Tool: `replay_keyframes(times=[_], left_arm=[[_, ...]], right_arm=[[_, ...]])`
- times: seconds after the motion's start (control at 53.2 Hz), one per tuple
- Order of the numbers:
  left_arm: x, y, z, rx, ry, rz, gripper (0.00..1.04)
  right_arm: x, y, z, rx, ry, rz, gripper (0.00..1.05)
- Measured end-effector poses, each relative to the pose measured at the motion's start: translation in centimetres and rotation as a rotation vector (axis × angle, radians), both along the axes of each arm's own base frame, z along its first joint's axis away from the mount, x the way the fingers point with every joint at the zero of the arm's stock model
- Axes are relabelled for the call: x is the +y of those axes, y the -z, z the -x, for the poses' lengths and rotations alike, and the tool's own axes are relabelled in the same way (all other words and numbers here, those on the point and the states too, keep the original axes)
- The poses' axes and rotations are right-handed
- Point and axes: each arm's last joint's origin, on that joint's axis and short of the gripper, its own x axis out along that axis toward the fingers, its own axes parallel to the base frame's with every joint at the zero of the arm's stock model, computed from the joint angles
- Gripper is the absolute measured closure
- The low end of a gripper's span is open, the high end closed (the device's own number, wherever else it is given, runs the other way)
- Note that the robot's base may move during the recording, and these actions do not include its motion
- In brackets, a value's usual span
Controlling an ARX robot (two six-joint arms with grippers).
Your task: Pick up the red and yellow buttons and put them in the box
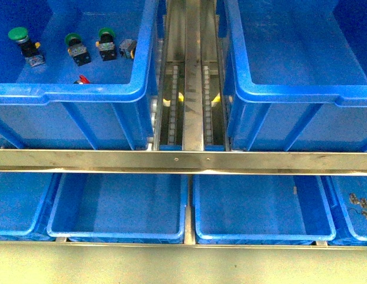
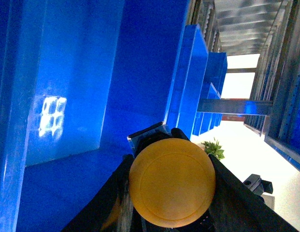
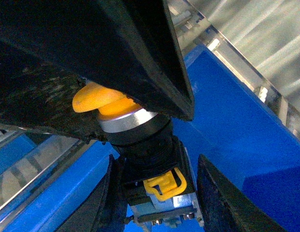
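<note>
Left gripper (image 2: 171, 212) clamped on a yellow button (image 2: 172, 182), cap facing its camera, blue crate wall (image 2: 82, 87) right behind. Right gripper (image 3: 154, 193) clenched on the base of the same yellow button (image 3: 140, 145). Neither arm shows in front view; far-left crate (image 1: 94, 94) holds three green switches (image 1: 105, 42).

Two big crates on the upper level, left crate (image 1: 112, 92) and right crate (image 1: 289, 94), roller track (image 1: 192, 89) running between them. Left crate holds three capped switches (image 1: 77, 48) in a row near its back-left, a fourth part (image 1: 128, 48) just right of them. Cross rail (image 1: 183, 161) in front; four shallow trays (image 1: 121, 231) below it, side by side.
</note>
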Motion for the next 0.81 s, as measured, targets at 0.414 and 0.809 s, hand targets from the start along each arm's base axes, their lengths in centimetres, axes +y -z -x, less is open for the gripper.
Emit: replay_keyframes(times=[0.414,0.809], left_arm=[[-0.2,0.0,-0.1,-0.029,-0.021,-0.016,0.07],[2.5,0.1,0.3,-0.114,-0.066,-0.076,0.08]], right_arm=[[-0.2,0.8,0.3,0.024,0.017,-0.003,0.78],[-0.7,1.1,0.2,0.03,0.032,0.008,0.78]])
